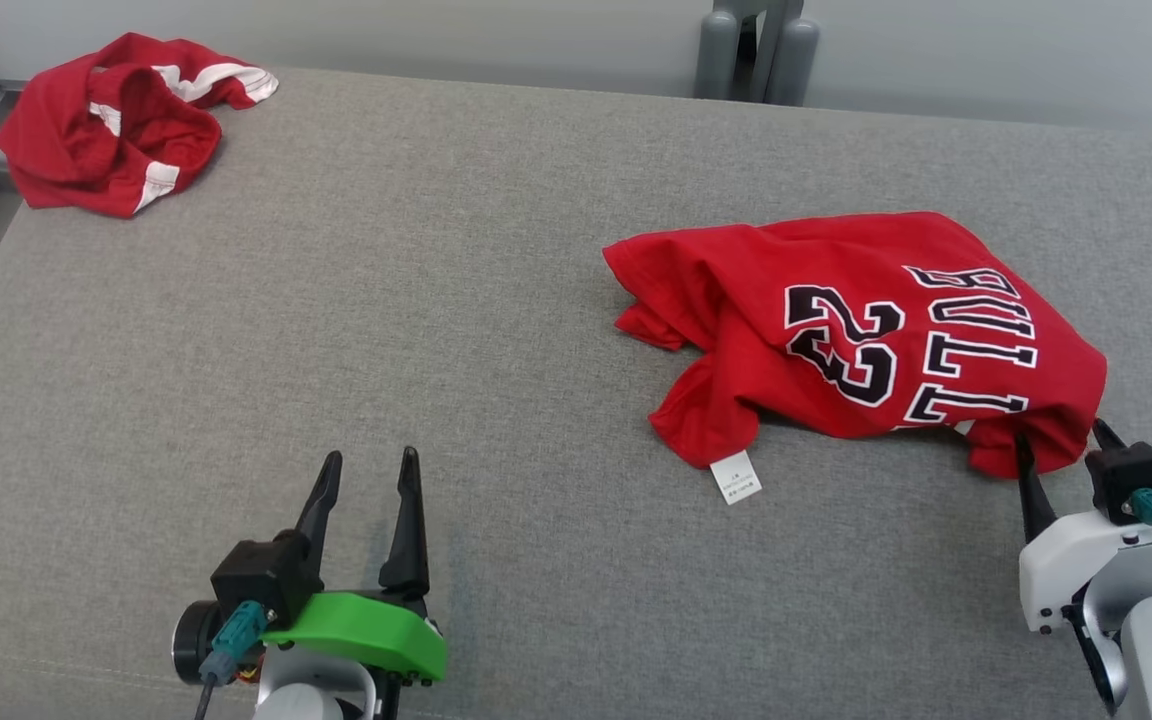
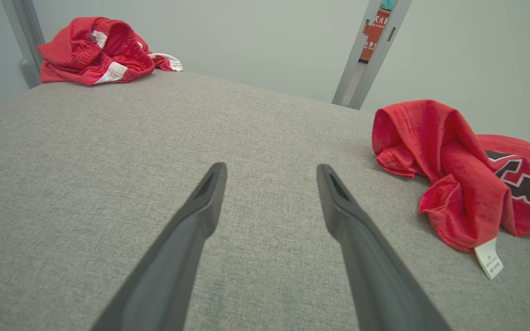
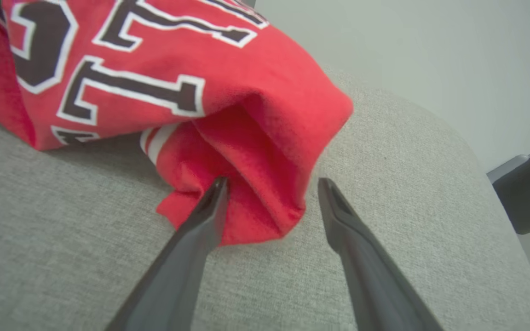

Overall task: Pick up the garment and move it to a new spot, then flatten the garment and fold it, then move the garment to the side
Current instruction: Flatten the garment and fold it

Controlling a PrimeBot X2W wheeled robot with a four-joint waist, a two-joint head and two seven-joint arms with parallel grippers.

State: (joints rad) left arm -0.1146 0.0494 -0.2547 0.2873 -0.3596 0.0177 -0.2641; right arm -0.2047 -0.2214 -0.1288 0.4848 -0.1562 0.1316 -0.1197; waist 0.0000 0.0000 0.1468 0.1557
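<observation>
The right claw (image 1: 1061,435) is hanging spread at the lower right of the head view, its fingers straddling, not pinching, the nearest corner fold of the red jersey (image 1: 856,320). From there the bunched jersey is stretching up and left across the grey counter (image 1: 436,250). The left claw (image 1: 371,453), also spread, is idling well apart at lower left, so the right arm is nearer.

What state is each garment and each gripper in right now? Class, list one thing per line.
red jersey: crumpled, not flattened, lying on the grey surface, printed side up.
care label: sticking out from the jersey, flat on the surface.
red shorts: bunched in a heap at the far left corner.
left gripper: open, empty, apart from both garments.
right gripper: open, fingers astride the jersey's near edge, not clamped.
</observation>
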